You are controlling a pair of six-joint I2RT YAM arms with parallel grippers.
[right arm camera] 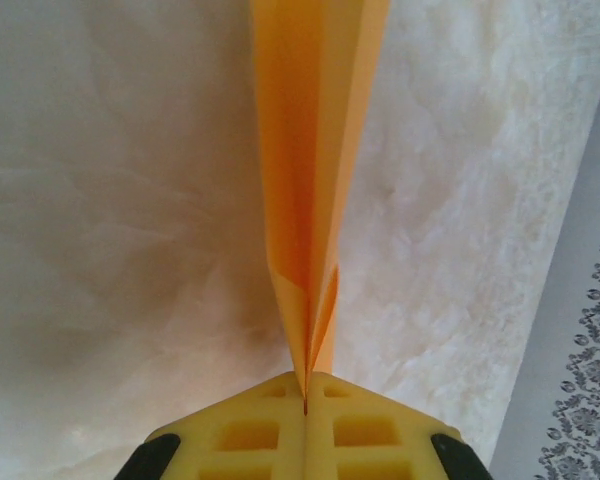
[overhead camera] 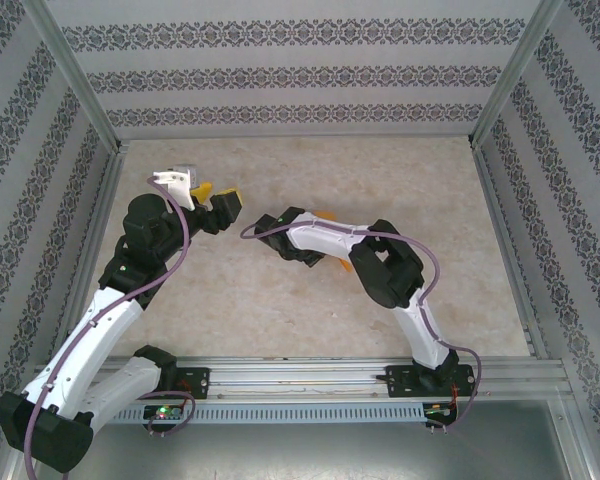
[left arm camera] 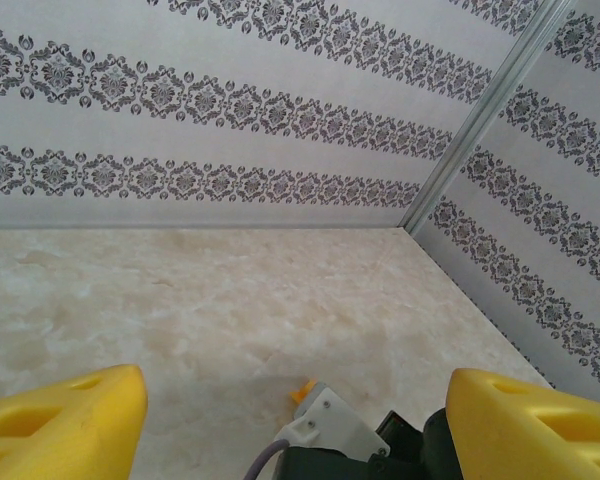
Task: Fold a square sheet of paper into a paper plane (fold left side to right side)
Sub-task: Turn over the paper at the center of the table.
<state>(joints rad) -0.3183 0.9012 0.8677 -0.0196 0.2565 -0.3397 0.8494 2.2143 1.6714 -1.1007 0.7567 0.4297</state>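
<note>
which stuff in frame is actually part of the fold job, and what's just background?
Job:
- orange paper plane, folded narrow, one end pinched
- right gripper, shut on it
- left gripper, open, holding nothing

Just there:
- marbled table
- patterned walls
- metal corner post
</note>
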